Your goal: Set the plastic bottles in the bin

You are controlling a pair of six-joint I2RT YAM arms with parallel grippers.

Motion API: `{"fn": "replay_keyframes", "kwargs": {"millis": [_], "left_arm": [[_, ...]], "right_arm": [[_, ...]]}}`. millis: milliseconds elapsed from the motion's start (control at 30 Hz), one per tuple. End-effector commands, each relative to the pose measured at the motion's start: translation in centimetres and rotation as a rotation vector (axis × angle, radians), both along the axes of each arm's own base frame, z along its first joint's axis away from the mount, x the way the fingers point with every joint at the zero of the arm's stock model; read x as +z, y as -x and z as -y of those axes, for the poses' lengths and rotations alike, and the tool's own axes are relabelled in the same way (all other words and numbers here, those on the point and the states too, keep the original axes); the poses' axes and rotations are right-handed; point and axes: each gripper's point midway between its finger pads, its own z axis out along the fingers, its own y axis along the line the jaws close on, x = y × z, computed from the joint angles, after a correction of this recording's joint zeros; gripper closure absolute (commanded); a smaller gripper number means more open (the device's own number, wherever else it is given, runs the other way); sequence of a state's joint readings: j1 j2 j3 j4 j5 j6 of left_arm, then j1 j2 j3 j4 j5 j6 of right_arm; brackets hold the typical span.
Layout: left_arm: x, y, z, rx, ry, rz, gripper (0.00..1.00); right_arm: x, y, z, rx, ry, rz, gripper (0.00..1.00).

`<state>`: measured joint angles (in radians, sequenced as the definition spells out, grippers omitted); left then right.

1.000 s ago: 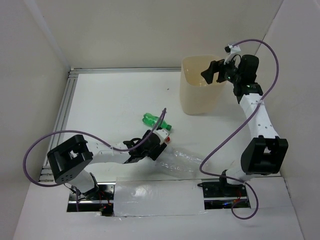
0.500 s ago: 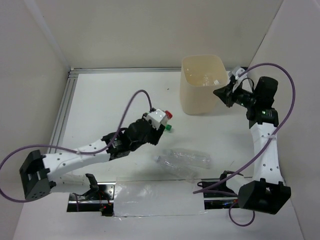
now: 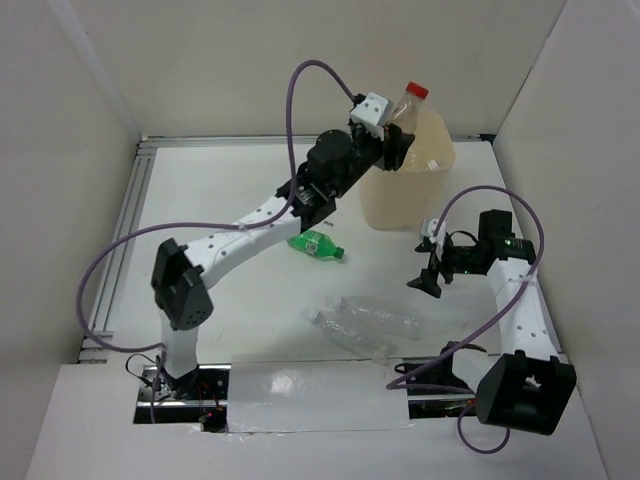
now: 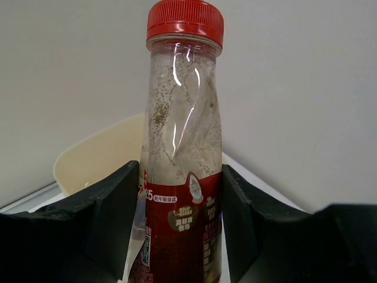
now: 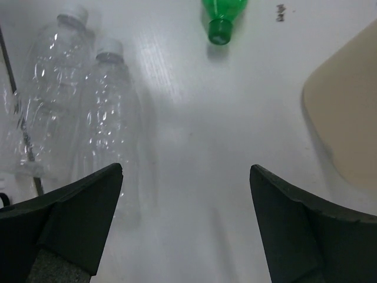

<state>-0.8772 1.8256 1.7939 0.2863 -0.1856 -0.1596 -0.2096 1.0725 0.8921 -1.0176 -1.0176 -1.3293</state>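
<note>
Heads up, a lot is hard to read here. The left wrist view cuts off the bottom of the red-label bottle point(image 4: 182, 147), so only its red cap, cloudy clear body and the top of the label show. From above, the left gripper point(image 3: 398, 137) and that bottle block much of the bin point(image 3: 400, 205) opening. There's a faint glint inside toward the right wall, but I can't tell what it is.

The left gripper is pinching the red-label bottle upright by its lower half, right over the bin's left rim.

The clear bottles point(image 5: 109, 112) lie on the tabletop point(image 3: 220, 200) touching side by side. Their see-through bodies blur together, and I can only count two white caps for sure. The green bottle point(image 3: 317, 244) lies on its side between them and the bin, apart from both, and the right wrist view clips most of it.

The right gripper point(image 3: 428, 277) hangs over bare tabletop just right of the clear bottles, fingers spread wide, holding nothing.
</note>
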Motion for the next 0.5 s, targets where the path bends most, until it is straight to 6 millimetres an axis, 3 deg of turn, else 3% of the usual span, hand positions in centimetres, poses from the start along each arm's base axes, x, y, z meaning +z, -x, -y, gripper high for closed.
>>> {"fn": "replay_keyframes", "kwargs": {"millis": [0, 67, 100, 133, 200, 233, 267, 367, 467], "left_arm": [[3.1, -4.6, 0.6, 0.037, 0.185, 0.036, 0.75], [2.2, -6.1, 1.8, 0.056, 0.191, 0.022, 0.63], [4.0, -7.0, 1.3, 0.084, 0.225, 0.045, 0.58], [0.8, -8.5, 2.9, 0.087, 0.184, 0.01, 0.56], [-0.9, -9.4, 3.6, 0.098, 0.164, -0.01, 0.49], [-0.6, -10.0, 3.4, 0.104, 0.176, -0.011, 0.33], [-2.4, -10.6, 4.0, 0.106, 0.154, -0.029, 0.24], [-2.9, -10.7, 4.3, 0.099, 0.139, -0.041, 0.02], [-2.0, -10.1, 4.4, 0.072, 0.144, -0.029, 0.0]], "right_arm": [[-0.6, 2.6, -0.5, 0.081, 0.058, 0.048, 0.05], [-1.1, 3.2, -0.8, 0.092, 0.059, 0.053, 0.05], [-1.0, 3.4, -0.9, 0.092, 0.062, 0.066, 0.03], [-0.9, 3.5, -0.9, 0.092, 0.064, 0.075, 0.02], [-1.2, 3.8, -0.9, 0.084, 0.062, 0.073, 0.01], [-1.2, 3.8, -0.9, 0.08, 0.058, 0.066, 0.01], [-1.1, 3.9, -1.2, 0.092, 0.05, 0.068, 0.01], [-1.1, 4.1, -1.4, 0.102, 0.044, 0.073, 0.01], [-2.1, 4.6, -1.8, 0.153, 0.044, 0.042, 0.01]]}}
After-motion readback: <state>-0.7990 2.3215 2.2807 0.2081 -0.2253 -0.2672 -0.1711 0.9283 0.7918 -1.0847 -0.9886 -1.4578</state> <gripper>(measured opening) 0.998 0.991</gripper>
